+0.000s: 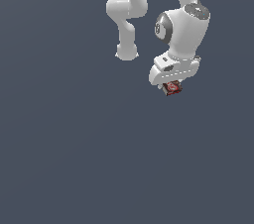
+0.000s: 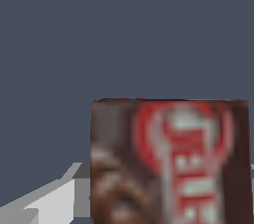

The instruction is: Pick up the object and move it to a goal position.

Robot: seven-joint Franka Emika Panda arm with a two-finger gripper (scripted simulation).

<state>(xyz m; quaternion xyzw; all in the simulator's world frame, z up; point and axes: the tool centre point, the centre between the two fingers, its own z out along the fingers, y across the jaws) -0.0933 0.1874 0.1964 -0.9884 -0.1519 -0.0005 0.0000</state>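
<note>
Wrist view: red box [image 2: 168, 163] sits right up against the lens, filling the lower frame, print blurred: red ring, whitish letters, dark brown patches. A pale grey finger [image 2: 47, 200] of the claw shows just beside it at its 8 o'clock.

Exterior view: claw [image 1: 172, 88] clamped on the box [image 1: 172, 87], which pokes out just under the white hand. Box is at roughly 3 o'clock from frame centre.

White arm [image 1: 181, 29] rises from the claw towards 12 o'clock. Beyond, plain dark blue-grey tabletop [image 1: 74, 143].
</note>
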